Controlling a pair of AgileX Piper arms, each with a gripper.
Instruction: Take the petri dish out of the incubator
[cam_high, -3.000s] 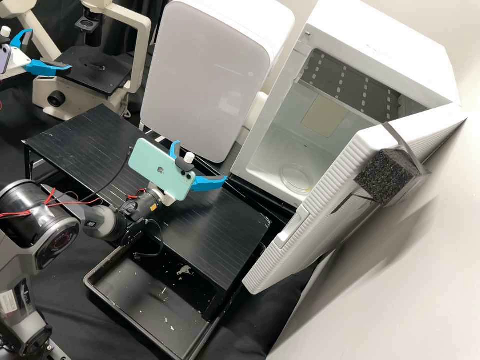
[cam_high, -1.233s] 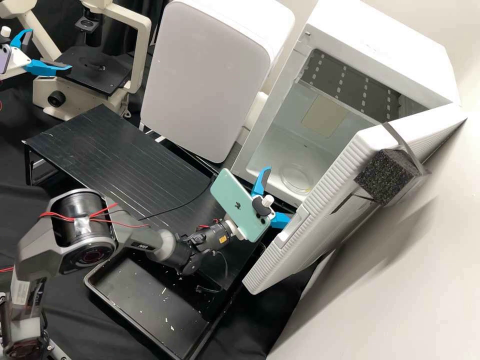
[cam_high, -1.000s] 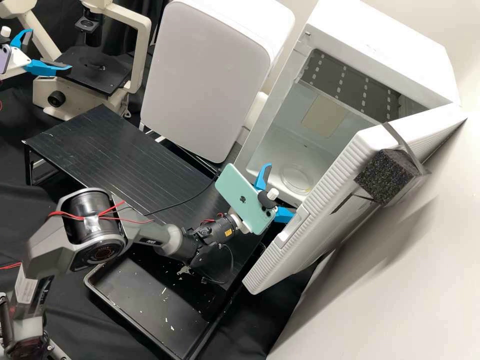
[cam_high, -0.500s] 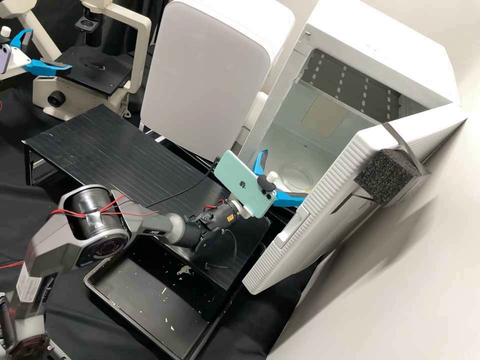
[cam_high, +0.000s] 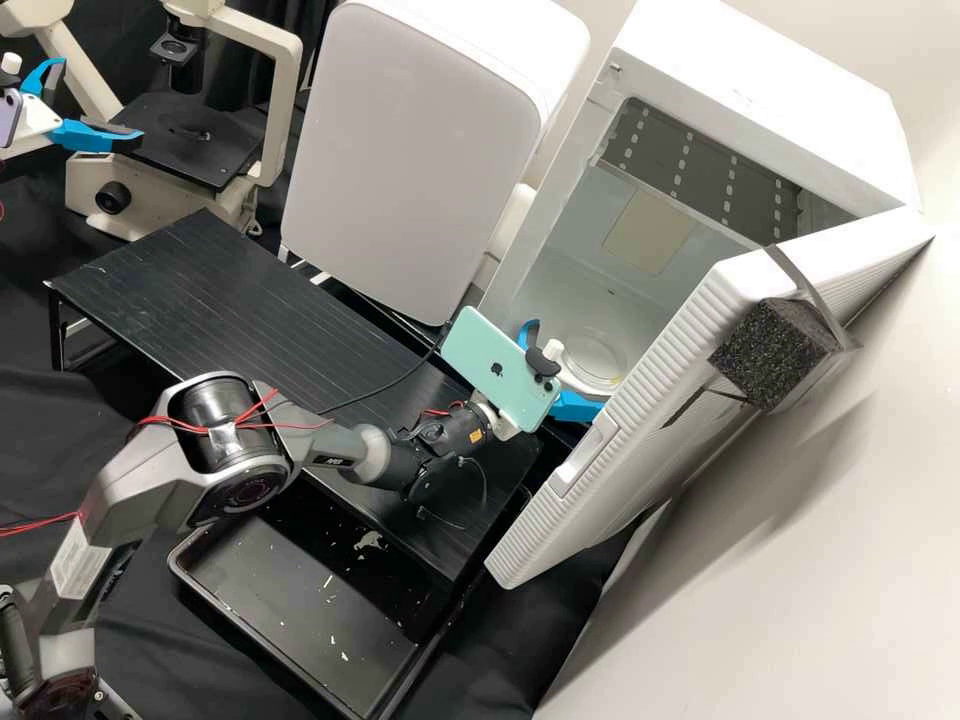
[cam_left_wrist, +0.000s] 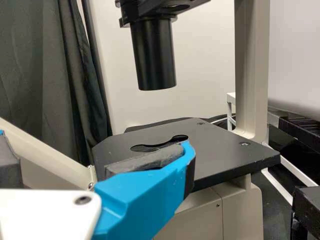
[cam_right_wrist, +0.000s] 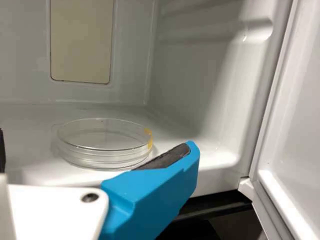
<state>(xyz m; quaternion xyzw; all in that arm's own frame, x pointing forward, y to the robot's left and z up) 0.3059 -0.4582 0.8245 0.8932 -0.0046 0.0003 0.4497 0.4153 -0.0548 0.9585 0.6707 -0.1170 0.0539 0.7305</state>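
Observation:
At the left edge of the high view, my left gripper (cam_high: 100, 98) is open beside the microscope; the left wrist view shows this left gripper (cam_left_wrist: 97, 150) before the black stage. My right gripper (cam_high: 568, 362), at the mouth of the white incubator (cam_high: 760, 110), is open. The clear petri dish (cam_high: 596, 352) lies on the incubator floor just beyond it. In the right wrist view the round petri dish (cam_right_wrist: 102, 142), with a yellow mark on its rim, lies flat beyond the open right gripper (cam_right_wrist: 97, 152), its outline falling between the two fingers.
The incubator door (cam_high: 680, 380) stands swung out close to the right gripper. A pale closed box (cam_high: 410, 160) is left of the incubator. Below are a black raised shelf (cam_high: 200, 290) and a black tray (cam_high: 290, 610); the microscope (cam_high: 185, 140) stands at the back left.
The right arm has swung from above the black shelf across to the incubator, lately rising and shifting closer to the opening with its gripper open. The left arm and the dish have stayed put.

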